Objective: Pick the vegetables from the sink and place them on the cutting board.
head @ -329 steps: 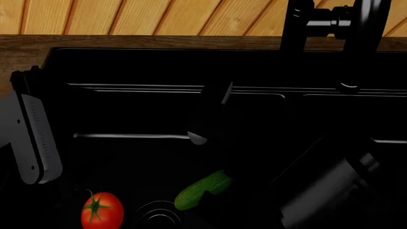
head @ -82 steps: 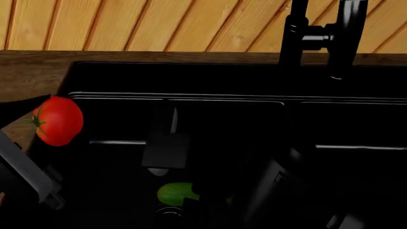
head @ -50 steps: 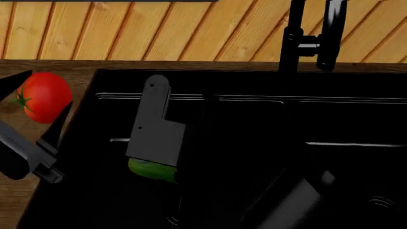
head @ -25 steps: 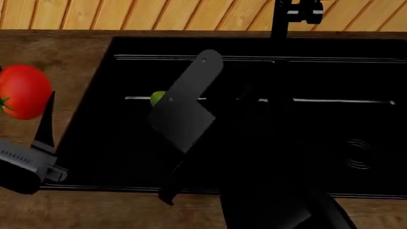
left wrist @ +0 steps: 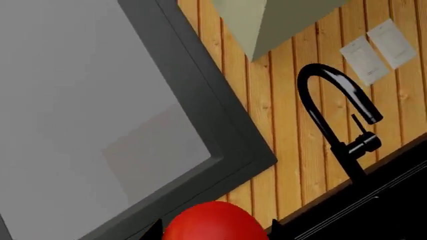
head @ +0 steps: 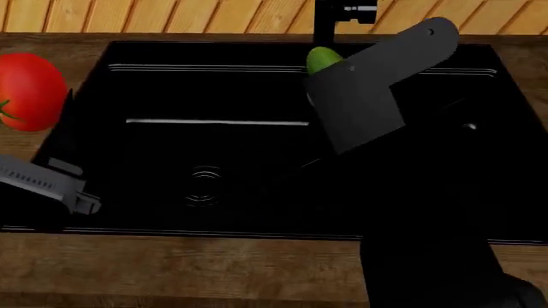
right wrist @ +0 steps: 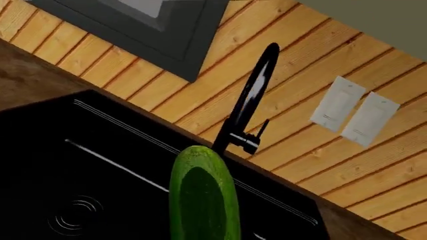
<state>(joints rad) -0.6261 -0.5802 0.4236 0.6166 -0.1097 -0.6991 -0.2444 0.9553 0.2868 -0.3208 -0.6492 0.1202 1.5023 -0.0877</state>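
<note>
My left gripper (head: 38, 96) is shut on the red tomato (head: 31, 90) and holds it in the air over the sink's left rim and the countertop. The tomato fills the gap between the dark fingers in the left wrist view (left wrist: 215, 224). My right gripper (head: 335, 70) is shut on the dark-green cucumber (head: 322, 59) and holds it raised above the back of the black sink (head: 171, 212), near the faucet (head: 335, 14). The cucumber stands between the jaws in the right wrist view (right wrist: 203, 195). The cutting board is out of view.
Dark brown wooden countertop (head: 188, 269) runs along the sink's front and left. A round ringed drain (head: 203, 185) sits in the basin. Behind are a plank wall, a grey window frame (left wrist: 220, 125) and two wall plates (right wrist: 353, 115).
The right gripper has carried the cucumber up and to the right, toward the faucet. The tomato stays held at the left. The head view has shifted, so more of the front counter shows.
</note>
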